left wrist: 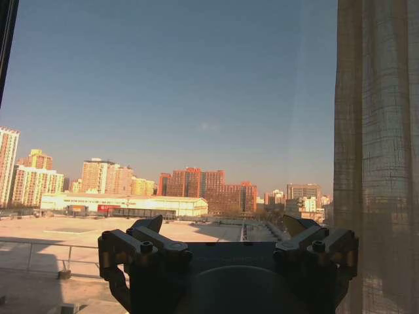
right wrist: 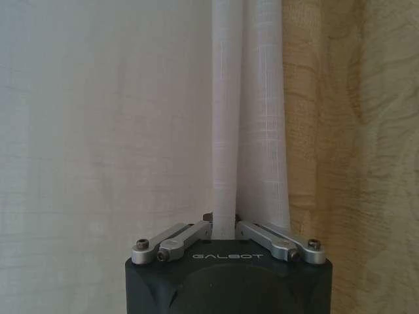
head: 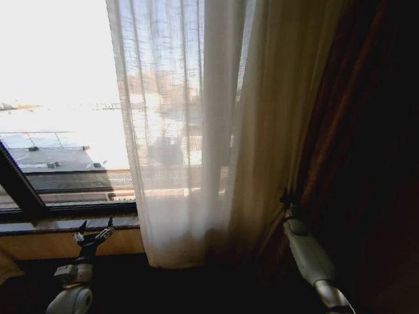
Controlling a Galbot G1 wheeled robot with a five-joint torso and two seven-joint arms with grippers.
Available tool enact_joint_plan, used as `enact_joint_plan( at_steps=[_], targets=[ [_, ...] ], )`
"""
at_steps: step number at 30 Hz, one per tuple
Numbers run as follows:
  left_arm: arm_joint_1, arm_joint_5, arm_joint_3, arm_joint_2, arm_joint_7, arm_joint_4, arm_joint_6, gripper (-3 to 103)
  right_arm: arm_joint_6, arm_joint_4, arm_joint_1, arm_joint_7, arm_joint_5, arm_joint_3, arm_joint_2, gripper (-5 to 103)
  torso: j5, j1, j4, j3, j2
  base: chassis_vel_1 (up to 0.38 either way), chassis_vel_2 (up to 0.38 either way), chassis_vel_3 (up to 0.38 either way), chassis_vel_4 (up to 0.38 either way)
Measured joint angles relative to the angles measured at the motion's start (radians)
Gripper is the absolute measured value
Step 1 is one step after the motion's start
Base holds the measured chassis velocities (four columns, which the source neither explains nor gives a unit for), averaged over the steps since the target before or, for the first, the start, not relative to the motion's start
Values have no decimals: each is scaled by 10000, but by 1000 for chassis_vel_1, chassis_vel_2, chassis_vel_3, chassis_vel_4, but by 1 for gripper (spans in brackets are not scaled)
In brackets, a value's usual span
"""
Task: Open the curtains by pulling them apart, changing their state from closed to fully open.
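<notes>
The curtains (head: 190,131) hang as sheer white pleated fabric over the middle of the window, with a denser cream panel (head: 281,118) to their right. My right gripper (right wrist: 224,226) is shut on a narrow vertical fold of the sheer curtain (right wrist: 249,118). In the head view that right gripper (head: 287,197) sits low against the cream folds. My left gripper (head: 96,226) stands open at the lower left, in front of the bare glass, holding nothing. In the left wrist view the left gripper (left wrist: 222,230) faces the city outside, and the curtain's edge (left wrist: 376,157) hangs off to one side of it.
The left part of the window is uncovered, with a dark frame bar (head: 19,186) and a sill (head: 59,224) just behind my left gripper. A dark brown drape (head: 373,150) fills the right side. Below the sill is a wooden wall panel (head: 39,245).
</notes>
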State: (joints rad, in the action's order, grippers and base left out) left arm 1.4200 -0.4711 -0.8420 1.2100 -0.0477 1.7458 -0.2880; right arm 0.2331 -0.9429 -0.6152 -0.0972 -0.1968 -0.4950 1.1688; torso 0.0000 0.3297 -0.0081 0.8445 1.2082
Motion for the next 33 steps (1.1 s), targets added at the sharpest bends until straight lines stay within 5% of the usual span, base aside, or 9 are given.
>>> enact_joint_plan(
  at_steps=[4,7,14,16,19,28,33],
  targets=[
    [0,-1,0,0,-1,0,0,100,-469,-1981,-1050,899,-728,568,-7,12,-3,0,1,-2,0,0,0,0,0],
    [0,0,0,1,-1,0,0,100,-532,-2484,-1403,867,-883,689,14,17,-2,0,2,-1,0,0,0,0,0],
    [0,0,0,0,-3,0,0,100,-978,-4399,-3231,601,-1139,673,-63,49,1,0,0,-1,0,0,0,0,0],
    [0,0,0,0,-3,0,0,100,-1011,-4703,-3500,602,-1182,630,-124,49,-1,0,-1,-2,0,0,0,0,0],
    [0,0,0,0,-3,0,0,100,-1083,-5540,-4198,688,-1302,505,-334,65,-1,-1,-1,-2,1,0,0,0,0],
    [0,0,0,0,-3,1,0,100,-688,-5954,-4517,978,-1286,266,-475,97,-1,0,0,-2,1,0,0,0,0],
    [0,0,0,0,-3,0,0,100,-659,-6037,-4575,1042,-1283,262,-478,100,0,-1,1,-2,0,11,8,-4,-4]
  ],
)
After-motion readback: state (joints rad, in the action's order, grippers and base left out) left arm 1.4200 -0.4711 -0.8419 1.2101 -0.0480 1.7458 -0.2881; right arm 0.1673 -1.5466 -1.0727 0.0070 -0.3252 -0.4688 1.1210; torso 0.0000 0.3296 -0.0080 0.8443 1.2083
